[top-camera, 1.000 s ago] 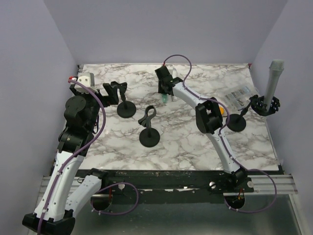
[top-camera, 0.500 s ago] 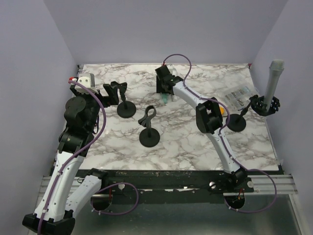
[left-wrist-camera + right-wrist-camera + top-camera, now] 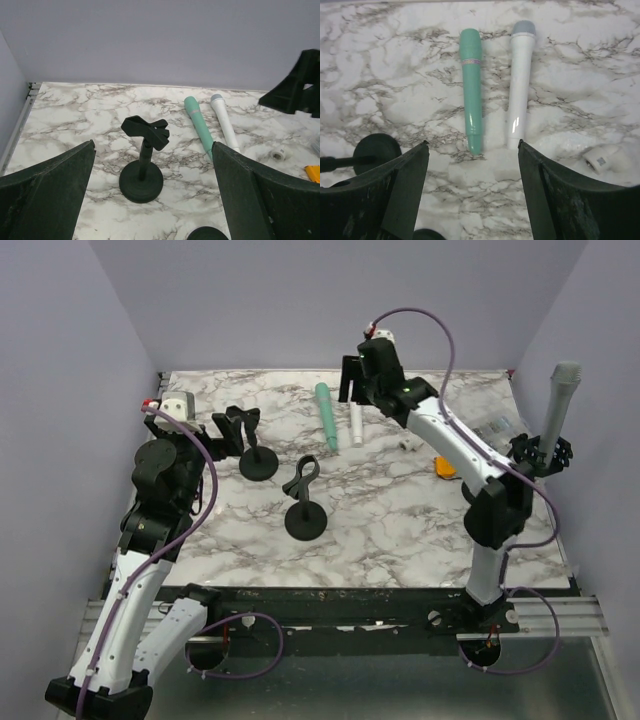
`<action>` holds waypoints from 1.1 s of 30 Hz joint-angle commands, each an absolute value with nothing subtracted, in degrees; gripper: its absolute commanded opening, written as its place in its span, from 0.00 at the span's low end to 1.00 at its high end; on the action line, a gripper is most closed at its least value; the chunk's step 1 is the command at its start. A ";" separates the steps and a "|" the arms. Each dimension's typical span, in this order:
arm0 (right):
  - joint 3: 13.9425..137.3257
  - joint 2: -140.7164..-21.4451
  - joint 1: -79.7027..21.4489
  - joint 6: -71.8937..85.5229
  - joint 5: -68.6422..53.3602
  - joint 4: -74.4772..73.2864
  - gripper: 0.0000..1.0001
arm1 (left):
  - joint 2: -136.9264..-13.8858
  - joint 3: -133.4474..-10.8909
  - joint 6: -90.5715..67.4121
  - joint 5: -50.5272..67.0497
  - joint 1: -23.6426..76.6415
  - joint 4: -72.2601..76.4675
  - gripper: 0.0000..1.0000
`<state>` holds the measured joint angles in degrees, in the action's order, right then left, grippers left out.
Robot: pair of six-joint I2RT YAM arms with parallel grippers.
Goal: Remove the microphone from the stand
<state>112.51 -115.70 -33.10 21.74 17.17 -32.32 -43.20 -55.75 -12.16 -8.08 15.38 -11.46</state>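
Note:
A grey microphone (image 3: 563, 392) stands tilted in the clip of a black stand (image 3: 540, 456) at the table's right edge. The stand's base is hidden behind my right arm. My right gripper (image 3: 358, 378) (image 3: 472, 142) hangs open and empty high over the back of the table, well to the left of that stand. Below it lie a green microphone (image 3: 471, 90) and a white one (image 3: 520, 85). My left gripper (image 3: 185, 425) (image 3: 153, 144) is wide open and empty at the left, facing the back wall.
Two empty black stands (image 3: 258, 464) (image 3: 305, 522) sit left of centre; one (image 3: 145, 165) is ahead of my left fingers. The green (image 3: 326, 416) and white (image 3: 356, 424) microphones lie side by side. An orange piece (image 3: 446, 468) and a small white part (image 3: 602, 160) lie nearby.
My right gripper opened, let go of the green microphone and rose up and back; its elbow swung right. The left arm stayed still.

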 commanded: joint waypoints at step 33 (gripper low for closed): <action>67.22 -58.20 -23.84 -7.41 75.58 -9.24 0.71 | -39.55 -54.58 -13.84 -3.60 17.64 -8.99 0.98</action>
<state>70.06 -58.50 -30.57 -3.77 71.92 -12.64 -39.86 -55.13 -13.30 -5.32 16.86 -10.33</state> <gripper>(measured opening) 0.709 0.981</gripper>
